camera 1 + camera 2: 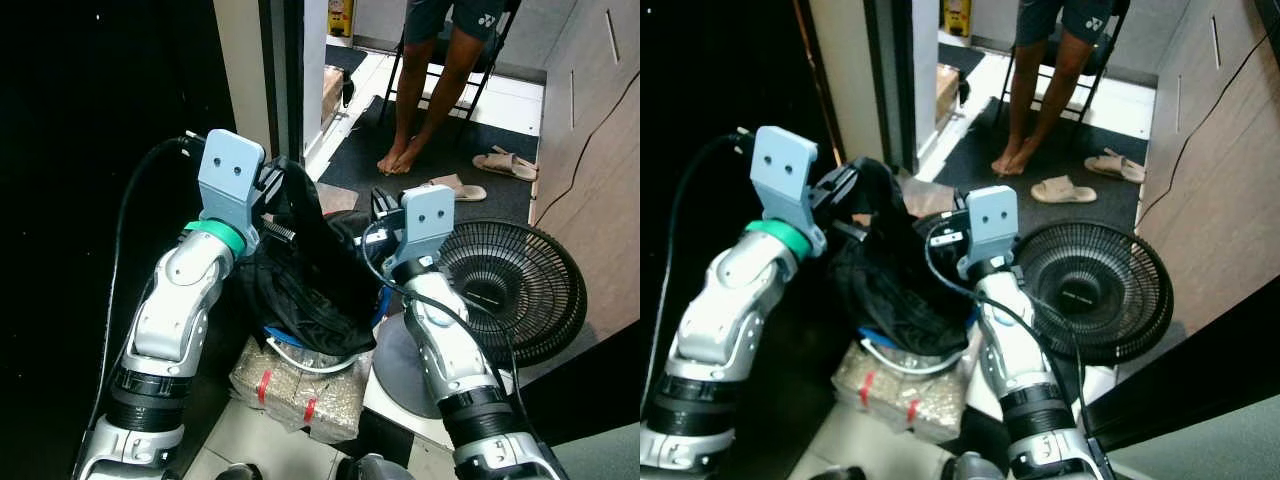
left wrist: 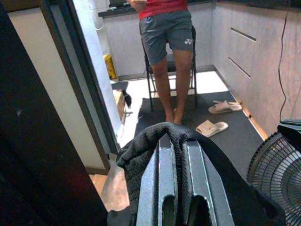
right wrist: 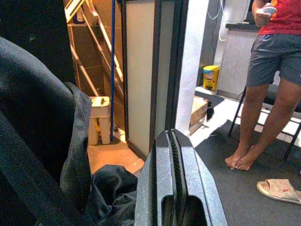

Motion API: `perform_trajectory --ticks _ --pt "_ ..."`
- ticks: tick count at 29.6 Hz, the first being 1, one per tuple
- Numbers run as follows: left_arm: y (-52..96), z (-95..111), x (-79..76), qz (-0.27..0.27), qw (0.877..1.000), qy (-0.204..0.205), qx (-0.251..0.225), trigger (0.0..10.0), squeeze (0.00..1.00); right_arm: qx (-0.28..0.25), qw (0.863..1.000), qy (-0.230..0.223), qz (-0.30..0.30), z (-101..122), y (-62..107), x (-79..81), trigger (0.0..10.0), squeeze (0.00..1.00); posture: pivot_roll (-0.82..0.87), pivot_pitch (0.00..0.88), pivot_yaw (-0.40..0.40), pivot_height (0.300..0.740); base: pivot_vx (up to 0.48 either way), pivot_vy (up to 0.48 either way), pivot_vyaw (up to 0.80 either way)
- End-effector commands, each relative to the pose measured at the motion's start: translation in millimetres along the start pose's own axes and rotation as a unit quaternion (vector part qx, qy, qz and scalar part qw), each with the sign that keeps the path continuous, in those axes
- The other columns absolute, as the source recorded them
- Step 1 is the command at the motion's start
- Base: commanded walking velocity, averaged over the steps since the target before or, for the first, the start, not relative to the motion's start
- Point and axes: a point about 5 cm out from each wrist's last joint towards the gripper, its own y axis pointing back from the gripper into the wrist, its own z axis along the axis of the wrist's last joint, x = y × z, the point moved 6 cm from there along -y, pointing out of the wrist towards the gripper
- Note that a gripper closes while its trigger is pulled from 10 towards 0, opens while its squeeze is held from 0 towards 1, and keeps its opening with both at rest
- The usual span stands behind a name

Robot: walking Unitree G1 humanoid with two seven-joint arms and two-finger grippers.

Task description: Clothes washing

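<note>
Nearest the camera, the left gripper (image 1: 272,200) is clamping a fold of the black garment (image 1: 310,280); in the left wrist view its fingers (image 2: 162,179) are sitting almost together with the dark knit cloth draped over their tips. The rest of the garment is hanging below and between both sets of fingers, sagging into a blue-rimmed bucket with a white handle (image 1: 300,355), by a wrapped grey block (image 1: 300,390) on the floor.

Just beside it, the right gripper (image 1: 385,215) is held in the air beside the same heap, its fingers (image 3: 171,174) lying flat against each other with no cloth visibly caught between them; dark fabric is bunching under and to one side of them.

The garment is looking soft, limp and light, so it will likely be drooping and sliding wherever it is unsupported. A pinch on a thick folded edge or seam, as the left fingers are taking now, seems the safest hold; a second hold on the hanging bulk would keep it from trailing.

Beyond the right fingers a black floor fan (image 1: 515,285) is standing. Farther off, a barefoot person (image 1: 430,80) is standing by a chair, slippers (image 1: 505,163) lying on the dark mat.
</note>
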Motion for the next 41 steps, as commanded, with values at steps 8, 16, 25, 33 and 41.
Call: perform_trajectory --ticks 8,16,25,33,41 --pt "1.7 -8 -1.3 -0.002 1.000 -0.001 0.010 10.0 0.00 0.010 1.000 0.001 -0.001 -7 3.7 0.1 10.0 0.00 -0.02 0.016 0.043 0.740 0.000 0.000 0.00" --pt "35.6 -82 12.8 0.070 0.993 0.017 0.097 10.0 0.00 0.047 0.999 0.016 -0.017 -31 27.8 -15.1 10.0 0.00 -0.04 0.000 0.034 0.740 0.000 0.000 0.00" --pt "35.2 -81 14.3 0.073 0.993 0.016 0.095 10.0 0.00 0.041 0.999 0.015 -0.018 -27 25.6 -15.4 10.0 0.00 -0.04 0.000 0.037 0.740 0.000 0.000 0.00" --pt "36.3 -83 14.4 0.074 0.993 0.011 0.091 10.0 0.00 0.039 0.999 0.016 -0.019 -26 26.3 -15.0 10.0 0.00 -0.04 0.000 0.038 0.740 0.000 0.000 0.00" --pt "36.5 -84 4.9 0.057 0.995 0.003 0.087 10.0 0.00 0.033 0.999 0.014 -0.018 -21 24.0 -13.8 10.0 0.00 -0.04 0.000 0.038 0.740 0.000 0.000 0.00"
